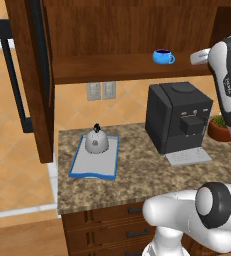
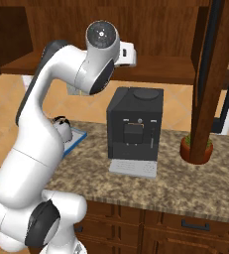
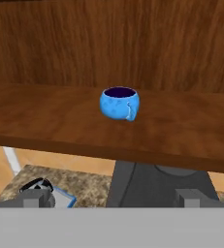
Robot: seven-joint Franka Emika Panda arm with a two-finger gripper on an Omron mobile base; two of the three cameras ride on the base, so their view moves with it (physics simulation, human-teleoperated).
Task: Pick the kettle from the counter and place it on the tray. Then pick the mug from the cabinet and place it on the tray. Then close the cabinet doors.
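Observation:
The silver-grey kettle (image 1: 96,141) with its black handle stands on the blue-rimmed tray (image 1: 106,170) at the left of the granite counter (image 1: 152,177). The bright blue mug (image 1: 163,57) sits on the shelf of the wooden cabinet (image 1: 102,67), handle to the right. My gripper (image 3: 113,198) is held up at shelf height, level with the mug and a short way in front of it. It is open, its fingertips (image 3: 38,197) wide apart with nothing between them. In the hand view the mug (image 3: 120,102) is dead ahead, and the kettle (image 3: 36,185) peeks in below the shelf.
A big black coffee machine (image 1: 179,117) stands on the counter right under the mug's shelf. A potted plant (image 1: 219,127) is to its right. Both cabinet doors hang open, one at the left (image 1: 29,75) and one at the right (image 2: 210,74).

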